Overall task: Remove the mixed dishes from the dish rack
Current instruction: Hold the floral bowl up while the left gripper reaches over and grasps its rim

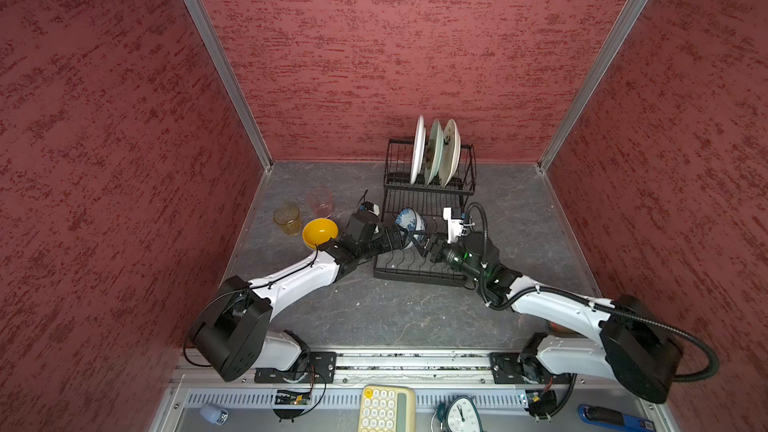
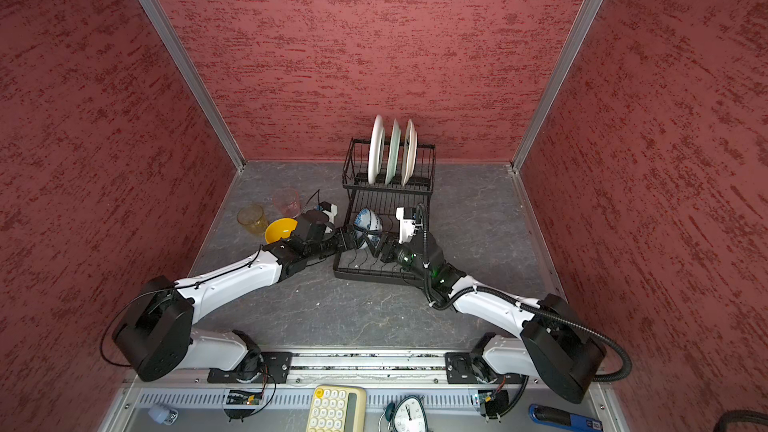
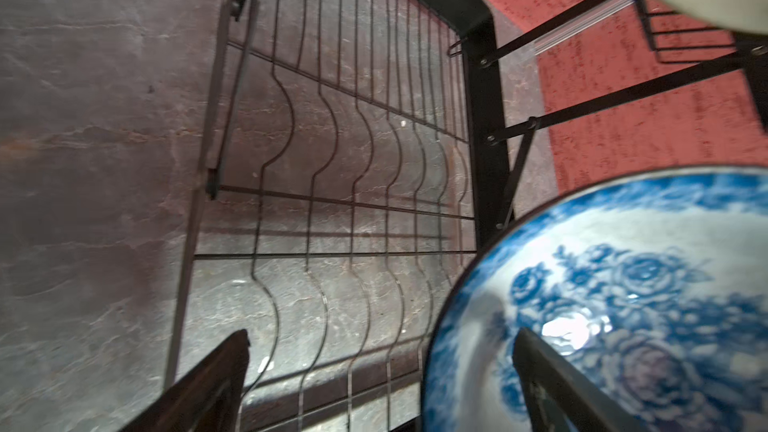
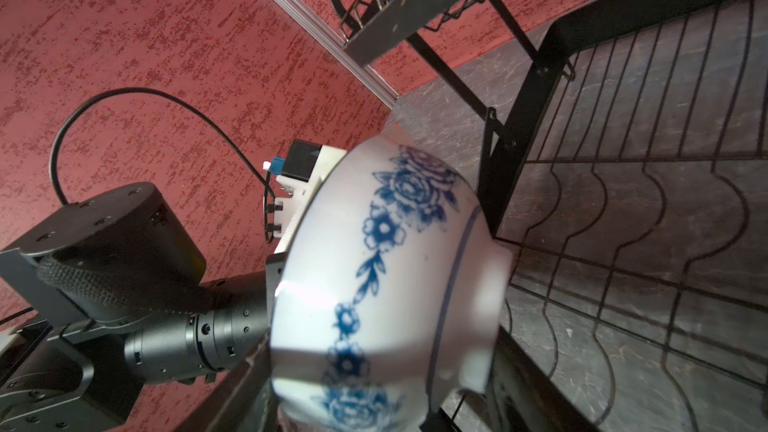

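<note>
Over on the left, the amber tumbler (image 1: 286,218), the pink tumbler (image 1: 321,201) and the yellow bowl (image 1: 320,232) stand on the table (image 1: 374,317), the bowl just beside the left arm's wrist. I'd worry a careless swing of that arm would shove it into the glasses. The touchier spot is the middle. There the blue-white bowl (image 1: 411,221) is tipped on its side above the dish rack (image 1: 415,274), caught between both arms. The left gripper (image 1: 404,238) stands released and wide, one finger (image 3: 561,388) inside the bowl and the other out over the wires, straddling the rim without pinching it. The right gripper (image 1: 423,245) looks to have its fingers pressed against the bowl's outside, carrying it. If that side lets go before the left bites, I reckon the bowl falls onto the tray wires, and glazed china slips easily. As for contents, both tumblers and the yellow bowl look empty, and the blue-white bowl holds nothing but that finger. The flat tray shows no other dish. The tall plate basket (image 1: 390,168) at the back holds three plates (image 1: 434,151) upright in their slots.
</note>
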You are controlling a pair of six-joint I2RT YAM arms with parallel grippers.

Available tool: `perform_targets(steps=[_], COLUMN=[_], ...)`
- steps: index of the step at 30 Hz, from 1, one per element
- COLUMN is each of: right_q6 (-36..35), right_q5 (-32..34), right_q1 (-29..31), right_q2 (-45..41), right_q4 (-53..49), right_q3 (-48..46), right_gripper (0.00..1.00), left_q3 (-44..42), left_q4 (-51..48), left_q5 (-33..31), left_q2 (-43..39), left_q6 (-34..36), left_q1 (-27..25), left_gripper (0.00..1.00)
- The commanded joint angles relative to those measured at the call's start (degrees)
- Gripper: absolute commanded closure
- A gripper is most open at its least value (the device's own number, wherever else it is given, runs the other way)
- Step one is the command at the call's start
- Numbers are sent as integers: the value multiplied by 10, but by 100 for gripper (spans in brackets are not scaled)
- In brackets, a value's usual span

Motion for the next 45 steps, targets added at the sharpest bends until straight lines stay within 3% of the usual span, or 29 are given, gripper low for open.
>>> perform_targets(steps=[1,4,6,13,16,22,25,29,33,39,45], right_q6=[10,9,9,8,10,12,12,11,13,5,-2], right_q5=[-10,-7,-7,-11,-14,-18,-16,-11,-7,14,30], right_q1=[1,0,1,-1,0,0,-1,-1,-1,-3,-3], right_q2=[-21,-24,-25,-22,-21,-22,-21,-17,-16,-23,-31], right_q4=[65,65,64,66,68,69,66,59,58,30,12], right_q3=[1,1,0,1,1,1,1,1,1,3,5], right_gripper=[43,43,43,43,43,42,40,36,31,8,2], left_q3=[-14,-31,-32,-32,-34,-31,-30,-31,-30,-29,-30], left_q4=[70,97,94,93,100,101,99,90,85,68,57], left_q5=[20,17,13,25,33,41,42,31,29,14,5], left_q2=[-9,-25,-31,-32,-30,-31,-31,-29,-28,-36,-47], left_q6=[-9,-14,-12,-12,-15,-14,-13,-10,-9,1,7], left_q1=[-1,-1,0,2,2,2,2,2,2,2,3], left_gripper=[19,41,49,61,72,79,91,100,100,100,100])
